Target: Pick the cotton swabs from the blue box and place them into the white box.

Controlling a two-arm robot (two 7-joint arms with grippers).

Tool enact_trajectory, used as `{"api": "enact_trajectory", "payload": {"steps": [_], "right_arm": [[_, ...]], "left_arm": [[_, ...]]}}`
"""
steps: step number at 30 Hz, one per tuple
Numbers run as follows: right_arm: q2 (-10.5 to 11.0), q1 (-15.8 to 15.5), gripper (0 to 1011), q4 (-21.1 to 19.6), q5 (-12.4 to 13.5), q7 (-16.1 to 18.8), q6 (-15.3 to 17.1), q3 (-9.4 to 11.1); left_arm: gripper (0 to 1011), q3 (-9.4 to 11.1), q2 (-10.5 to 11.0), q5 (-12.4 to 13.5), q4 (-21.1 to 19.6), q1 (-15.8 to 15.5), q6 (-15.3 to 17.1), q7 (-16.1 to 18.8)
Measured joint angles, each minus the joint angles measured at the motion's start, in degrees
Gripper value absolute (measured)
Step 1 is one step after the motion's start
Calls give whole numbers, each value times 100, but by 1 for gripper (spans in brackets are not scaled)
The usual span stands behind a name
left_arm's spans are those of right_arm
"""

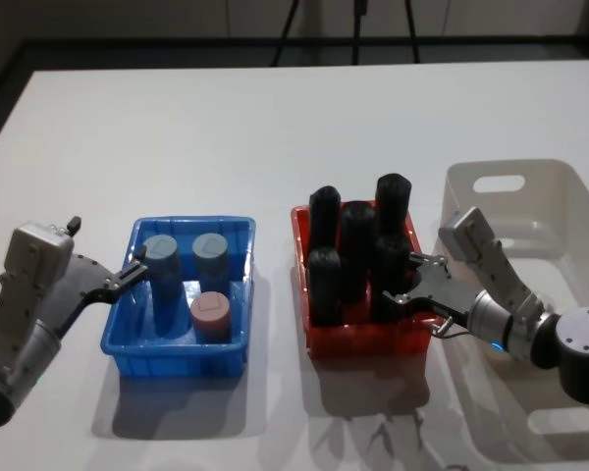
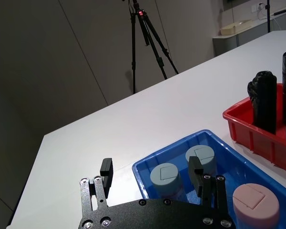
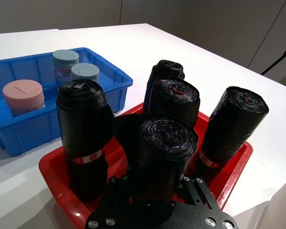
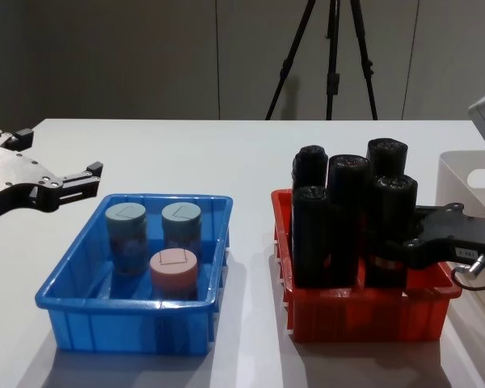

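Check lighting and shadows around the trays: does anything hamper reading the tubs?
Head view: the blue box and red tray cast soft shadows toward the robot; tub lids read clearly. Chest view: even light, and the black rolls show little surface detail. Left wrist view: dark room behind, with the left pincer crisp against the pale table.

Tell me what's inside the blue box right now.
The blue box holds three cotton swabs tubs: two grey-blue at the back and one pink in front. The floor behind the tubs is hidden. The left gripper, open, hangs at its left rim.
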Motion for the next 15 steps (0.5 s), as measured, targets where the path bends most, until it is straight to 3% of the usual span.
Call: {"api": "enact_trajectory", "payload": {"steps": [15], "right_arm": [[0, -20, 445, -12, 42, 43, -30, 15]], "left_arm": [[1001, 0, 0, 0, 0, 0, 0, 0]]}}
